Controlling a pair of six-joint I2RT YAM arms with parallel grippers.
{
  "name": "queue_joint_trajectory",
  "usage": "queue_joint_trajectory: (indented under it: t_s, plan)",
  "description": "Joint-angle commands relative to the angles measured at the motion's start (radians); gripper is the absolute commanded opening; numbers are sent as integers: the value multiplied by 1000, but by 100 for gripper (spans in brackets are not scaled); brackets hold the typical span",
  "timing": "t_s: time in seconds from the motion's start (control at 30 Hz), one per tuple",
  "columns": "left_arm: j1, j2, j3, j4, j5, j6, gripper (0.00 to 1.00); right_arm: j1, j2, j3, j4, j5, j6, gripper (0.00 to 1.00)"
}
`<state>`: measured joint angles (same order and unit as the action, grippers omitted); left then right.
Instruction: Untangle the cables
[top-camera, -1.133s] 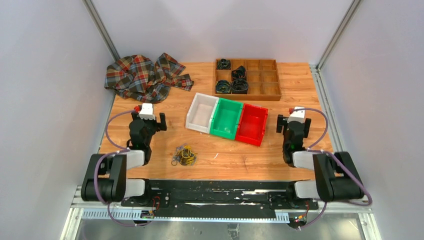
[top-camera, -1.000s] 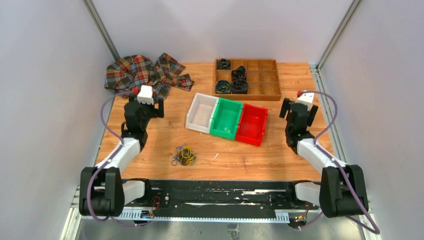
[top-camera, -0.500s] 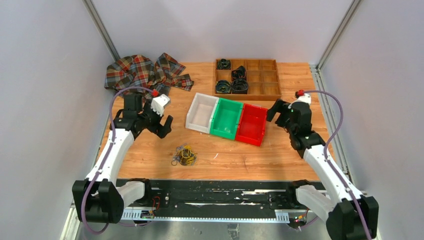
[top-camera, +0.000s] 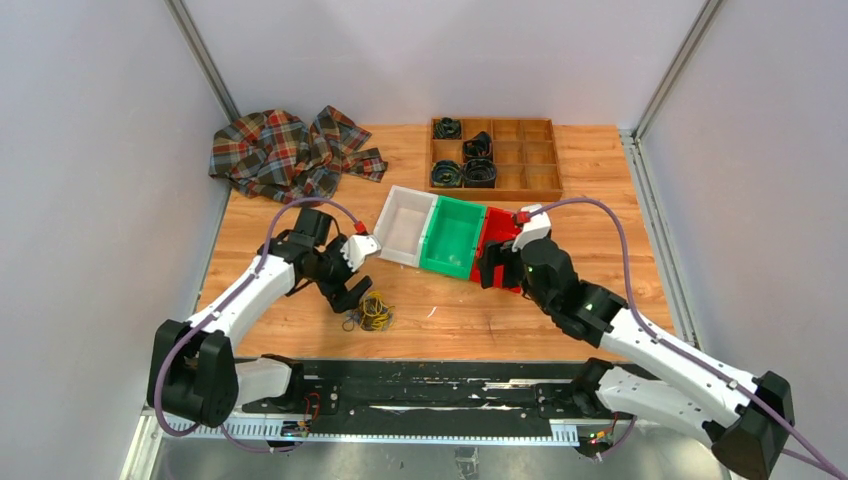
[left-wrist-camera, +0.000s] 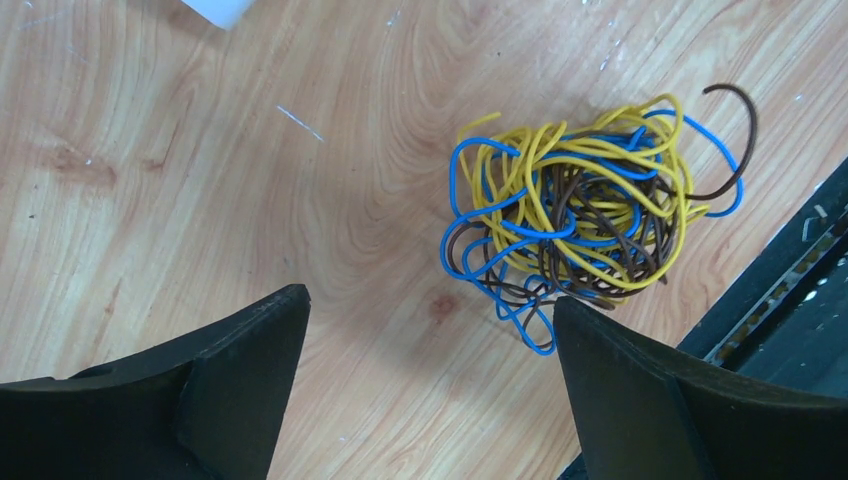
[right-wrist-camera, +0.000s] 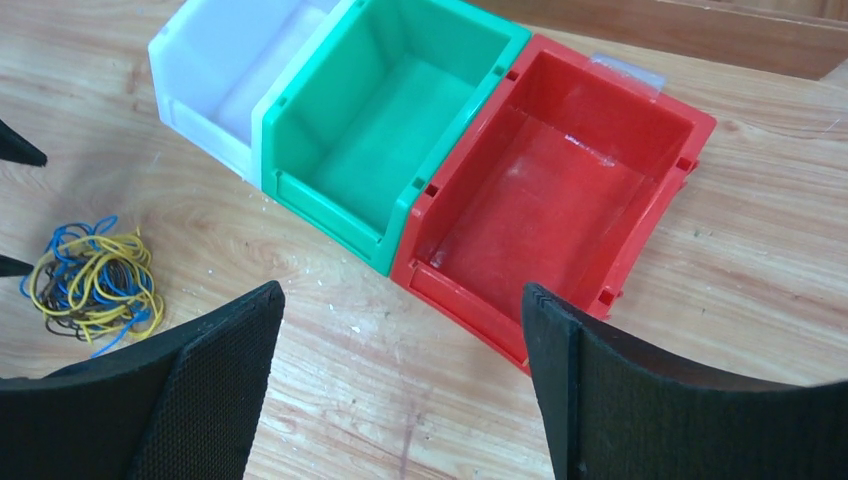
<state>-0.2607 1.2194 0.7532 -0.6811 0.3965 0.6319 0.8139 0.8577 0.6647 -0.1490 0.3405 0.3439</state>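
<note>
Several cables (left-wrist-camera: 590, 215) (one clump) lie just beyond the spread left claw (left-wrist-camera: 428, 300).

The cables (left-wrist-camera: 590, 215) are seen as one small tangled clump of thin yellow, blue and dark brown strands. They are laid flat on the wooden table (top-camera: 600, 160), near its front edge. Many loops are crossed over each other, and one brown end is curved out of the clump.
</note>
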Motion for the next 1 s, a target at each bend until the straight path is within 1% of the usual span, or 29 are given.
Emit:
queue_joint_trajectory:
  t_s: [0.0,0.07,0.17,0.23,0.47,0.5,0.57,0.63,0.77,0.87,0.97]
  plan:
    - [-12,-19,-31,-7,-37,66,96,83,47,44,-31,97,-14,86]
    - [-14,-36,-54,-7,-50,80,94,116,74,56,-32,153,-21,86]
    - [-16,-55,-94,16,-68,89,90,133,102,67,-23,140,-22,83]
    - [-24,-53,-100,32,-93,87,84,141,110,70,-11,129,-21,80]
    - [-28,-64,-114,103,-101,42,61,175,138,69,23,116,-4,70]
    - [-28,-71,-117,114,-94,32,59,181,146,71,24,116,0,69]
    - [-28,-83,-117,125,-82,12,58,193,155,70,25,116,10,66]
    - [-29,-91,-117,126,-77,1,56,208,157,67,31,83,17,64]
    - [-28,-102,-119,121,-74,7,53,232,158,60,39,86,25,63]
    - [-29,-105,-116,101,-46,25,54,244,154,63,31,85,26,63]
    - [-29,-92,-98,40,3,78,58,257,143,69,13,84,27,63]
